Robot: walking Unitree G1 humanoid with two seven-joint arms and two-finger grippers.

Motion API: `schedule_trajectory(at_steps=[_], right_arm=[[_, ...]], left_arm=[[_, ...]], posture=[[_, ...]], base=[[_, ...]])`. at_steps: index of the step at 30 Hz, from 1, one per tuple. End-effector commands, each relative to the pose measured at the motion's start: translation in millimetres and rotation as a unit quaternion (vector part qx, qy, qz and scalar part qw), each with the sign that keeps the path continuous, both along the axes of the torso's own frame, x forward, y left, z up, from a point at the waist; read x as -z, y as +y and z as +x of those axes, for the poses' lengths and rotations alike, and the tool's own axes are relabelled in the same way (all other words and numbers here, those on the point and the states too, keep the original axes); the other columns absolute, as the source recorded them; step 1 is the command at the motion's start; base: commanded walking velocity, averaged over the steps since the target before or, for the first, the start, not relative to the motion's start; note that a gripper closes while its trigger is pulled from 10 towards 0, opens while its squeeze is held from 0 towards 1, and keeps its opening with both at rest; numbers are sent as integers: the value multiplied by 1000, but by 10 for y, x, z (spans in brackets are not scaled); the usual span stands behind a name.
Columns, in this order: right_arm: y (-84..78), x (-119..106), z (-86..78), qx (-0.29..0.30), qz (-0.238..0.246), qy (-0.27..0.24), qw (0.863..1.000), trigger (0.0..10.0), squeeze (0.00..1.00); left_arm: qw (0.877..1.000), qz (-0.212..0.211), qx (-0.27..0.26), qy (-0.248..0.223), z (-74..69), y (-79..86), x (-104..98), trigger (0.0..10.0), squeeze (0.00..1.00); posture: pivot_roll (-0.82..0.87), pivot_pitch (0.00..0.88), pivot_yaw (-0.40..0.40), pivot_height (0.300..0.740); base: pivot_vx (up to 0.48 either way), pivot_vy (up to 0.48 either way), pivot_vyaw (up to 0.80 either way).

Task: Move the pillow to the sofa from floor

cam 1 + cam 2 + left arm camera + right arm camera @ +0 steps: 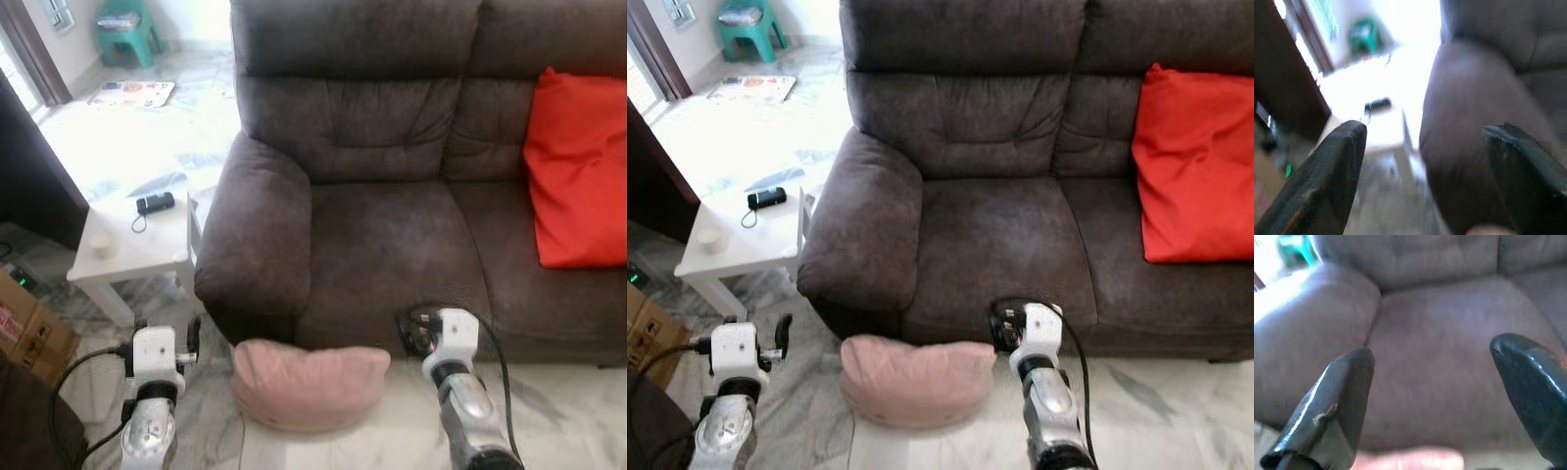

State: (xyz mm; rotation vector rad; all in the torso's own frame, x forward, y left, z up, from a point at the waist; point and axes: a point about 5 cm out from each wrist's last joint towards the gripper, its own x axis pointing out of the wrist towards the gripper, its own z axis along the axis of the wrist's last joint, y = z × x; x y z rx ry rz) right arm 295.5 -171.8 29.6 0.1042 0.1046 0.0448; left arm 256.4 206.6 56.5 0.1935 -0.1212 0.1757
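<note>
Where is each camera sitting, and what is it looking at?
Left eye view: on the head, looking down at the pink pillow on the floor before the brown sofa; both silver arms show.
Right eye view: the head's other eye, same scene, also showing the red cushion and white side table.
Left wrist view: looks along the left end effector, fingers apart, toward the sofa's armrest and the table.
Right wrist view: looks along the right end effector, fingers apart, at the sofa seat.
Both wrist views share the sofa and a pink sliver of pillow.
</note>
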Motion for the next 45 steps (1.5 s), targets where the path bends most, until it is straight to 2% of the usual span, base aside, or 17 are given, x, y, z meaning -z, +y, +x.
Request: schedule_trajectory(at_steps=[1, 7, 15, 21, 45], right_arm=[[-25, -16, -68, 8, 3, -20, 1000, 10000, 0], [23, -10, -113, 4, 11, -26, 1000, 10000, 0], [65, -125, -28, -4, 18, -42, 999, 10000, 0], [98, -74, -48, -9, 19, -27, 999, 10000, 0], [123, -79, 7, -11, 25, -15, 1000, 10000, 0]], left_arm=[[1000, 6, -2, -11, -68, -23, -72, 10000, 0], [1000, -1, 10, 0, -126, -121, -67, 10000, 0], [1000, -6, 5, 7, -134, -115, -96, 10000, 0], [1000, -13, 0, 14, -129, -88, -102, 10000, 0], [1000, -14, 1, 19, -100, -67, -138, 10000, 0]], posture=[[100, 30, -30, 740], [93, 3, -29, 740], [94, 0, -34, 740], [95, 0, -35, 740], [98, 39, -39, 740]], base=[[0, 0, 0], [0, 0, 0], [0, 0, 0], [0, 0, 0], [257, 0, -53]])
